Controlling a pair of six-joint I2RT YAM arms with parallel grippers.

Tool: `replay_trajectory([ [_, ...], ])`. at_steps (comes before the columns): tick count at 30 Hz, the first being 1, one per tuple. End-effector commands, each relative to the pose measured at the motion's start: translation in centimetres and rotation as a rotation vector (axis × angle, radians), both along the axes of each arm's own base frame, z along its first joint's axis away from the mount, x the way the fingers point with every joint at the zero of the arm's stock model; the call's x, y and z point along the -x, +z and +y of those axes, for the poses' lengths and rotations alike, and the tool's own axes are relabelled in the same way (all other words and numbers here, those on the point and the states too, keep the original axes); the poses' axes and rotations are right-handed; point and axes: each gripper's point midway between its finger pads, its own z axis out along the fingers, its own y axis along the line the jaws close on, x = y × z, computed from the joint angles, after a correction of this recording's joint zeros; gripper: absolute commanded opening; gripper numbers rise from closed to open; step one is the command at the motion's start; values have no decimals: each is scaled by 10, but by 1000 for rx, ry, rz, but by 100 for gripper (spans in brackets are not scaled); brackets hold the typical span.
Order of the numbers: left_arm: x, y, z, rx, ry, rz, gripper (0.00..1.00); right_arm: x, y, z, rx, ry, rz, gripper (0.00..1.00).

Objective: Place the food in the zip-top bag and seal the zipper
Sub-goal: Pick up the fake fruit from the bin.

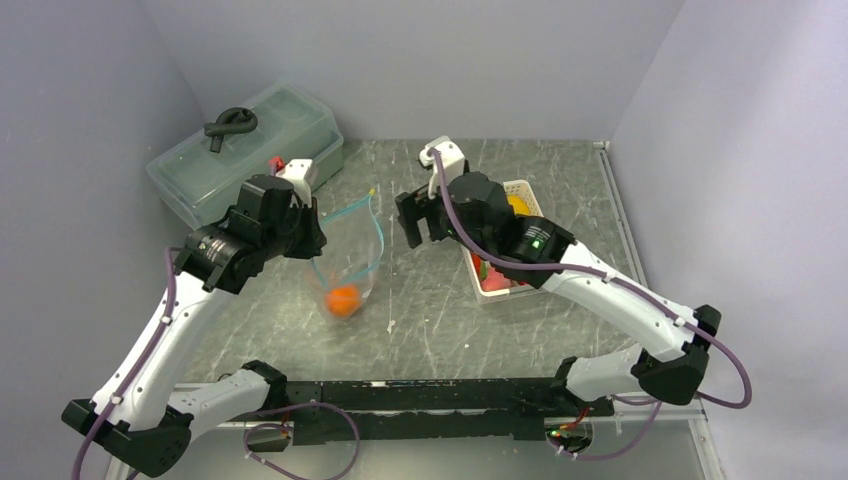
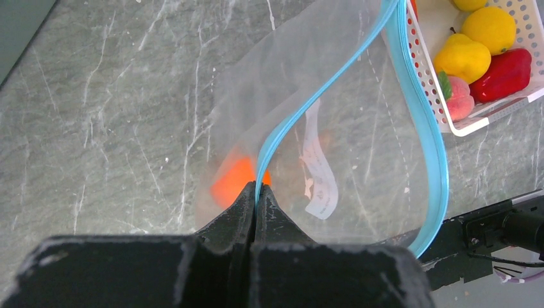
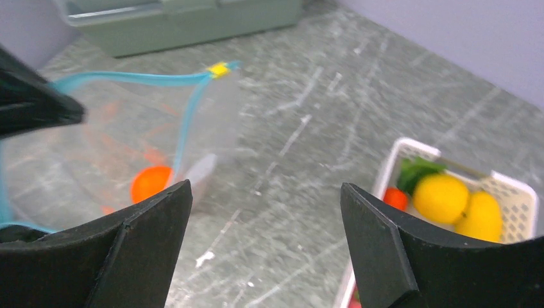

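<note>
Right claw (image 1: pixel 418 222) stands apart, empty; food (image 1: pixel 516 206) lies at its 3 o'clock in the basket (image 1: pixel 497 297), bag (image 1: pixel 352 255) at 8 o'clock, zipper (image 2: pixel 428 128) clamped in left claw (image 2: pixel 255 192).

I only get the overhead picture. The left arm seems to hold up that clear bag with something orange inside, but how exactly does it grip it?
Observer: In the left wrist view, the left tool is shut on the blue zipper. It pinches one lip of the zip-top bag, and the mouth gapes open.
Visitor: And the white basket? The right arm covers most of it for me.
Observer: The white basket holds yellow fruits, a red pepper and a pink peach.
Visitor: Is the right arm carrying anything?
Observer: No. In the right wrist view, the right tool stands wide open with nothing between its fingers.
</note>
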Motion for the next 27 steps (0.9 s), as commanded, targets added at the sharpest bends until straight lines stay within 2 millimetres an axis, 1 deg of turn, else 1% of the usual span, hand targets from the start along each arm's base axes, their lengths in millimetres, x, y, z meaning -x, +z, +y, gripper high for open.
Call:
replay_trajectory([
  [1,-3,19,-3,24,-7,-48,0,-9,-12,-52,48,-156,30,88],
  [5,-3,18,-1,12,-7,-47,0,-15,-34,-87,65,-244,100,88],
  [11,-4,17,-2,14,-8,-49,0,-22,-68,-131,86,-373,215,87],
  [18,-5,21,-2,9,-13,-60,0,-24,-108,-159,140,-468,333,87],
  [22,-5,21,-3,12,-16,-61,0,-27,-139,-175,169,-518,410,86],
  [24,-5,20,-2,10,-17,-58,0,-29,-154,-181,171,-535,444,85],
  [27,-5,20,-2,8,-19,-57,0,-33,-172,-184,166,-546,485,84],
])
